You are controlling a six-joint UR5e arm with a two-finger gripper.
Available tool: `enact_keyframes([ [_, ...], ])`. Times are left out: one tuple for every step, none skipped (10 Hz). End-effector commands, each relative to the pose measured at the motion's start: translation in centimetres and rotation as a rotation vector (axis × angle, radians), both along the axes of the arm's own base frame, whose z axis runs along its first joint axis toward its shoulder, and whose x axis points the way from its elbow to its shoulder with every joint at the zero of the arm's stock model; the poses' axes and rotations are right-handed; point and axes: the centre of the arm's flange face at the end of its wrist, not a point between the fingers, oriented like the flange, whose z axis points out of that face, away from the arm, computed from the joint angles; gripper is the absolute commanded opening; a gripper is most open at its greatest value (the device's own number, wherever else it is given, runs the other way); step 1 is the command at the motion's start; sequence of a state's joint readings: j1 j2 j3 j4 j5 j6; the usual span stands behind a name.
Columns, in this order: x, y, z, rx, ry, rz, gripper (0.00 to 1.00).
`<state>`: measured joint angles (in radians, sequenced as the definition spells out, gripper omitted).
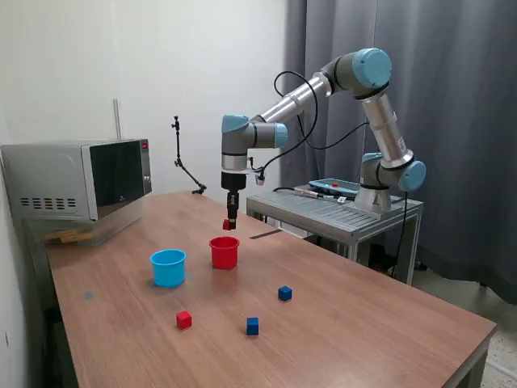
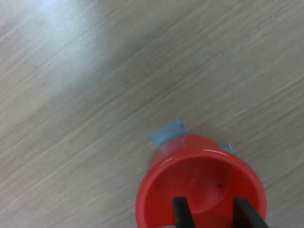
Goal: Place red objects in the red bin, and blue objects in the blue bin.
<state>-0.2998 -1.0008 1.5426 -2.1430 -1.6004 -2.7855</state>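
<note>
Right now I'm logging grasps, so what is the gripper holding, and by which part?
The gripper appears to hold a small red cube at its fingertips, above the red cup. Which faces are pinched is too small to tell.

We see the single arm rise from its base at the exterior view's right, bend at a high elbow, and reach across toward the exterior view's left, with the wrist turned so that the gripper points straight down. In the exterior view the fingers sit close together around a small red cube, which we take to be pinched at their tips, well above the table. In the wrist view we see only the two dark fingertips at the frame edge, parallel with a gap between them.
</note>
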Motion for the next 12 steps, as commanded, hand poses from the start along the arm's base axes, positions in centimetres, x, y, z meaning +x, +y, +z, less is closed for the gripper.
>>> enact_keyframes([
  [-0.06,-0.04,-0.31,-0.002,-0.004,0.001,0.00],
  [-0.08,-0.03,-0.51,-0.003,-0.007,0.001,0.00],
  [-0.03,-0.04,-0.58,-0.003,-0.008,0.002,0.00],
  [-0.05,-0.04,-0.79,-0.004,-0.011,0.002,0.00],
  [-0.13,-0.14,-1.03,-0.006,-0.014,0.007,0.00],
  [-0.20,-0.22,-1.17,-0.007,-0.015,0.009,0.00],
  [-0.25,-0.21,-1.10,-0.006,-0.014,0.009,0.00],
  [-0.33,-0.18,-0.97,-0.005,-0.011,0.009,0.00],
  [-0.33,-0.18,-0.97,-0.005,-0.011,0.010,0.00],
  [-0.38,-0.17,-0.90,-0.005,-0.010,0.013,0.00],
  [-0.42,-0.16,-0.84,-0.004,-0.009,0.039,0.00],
  [-0.43,-0.17,-0.84,-0.005,-0.009,0.047,0.00],
])
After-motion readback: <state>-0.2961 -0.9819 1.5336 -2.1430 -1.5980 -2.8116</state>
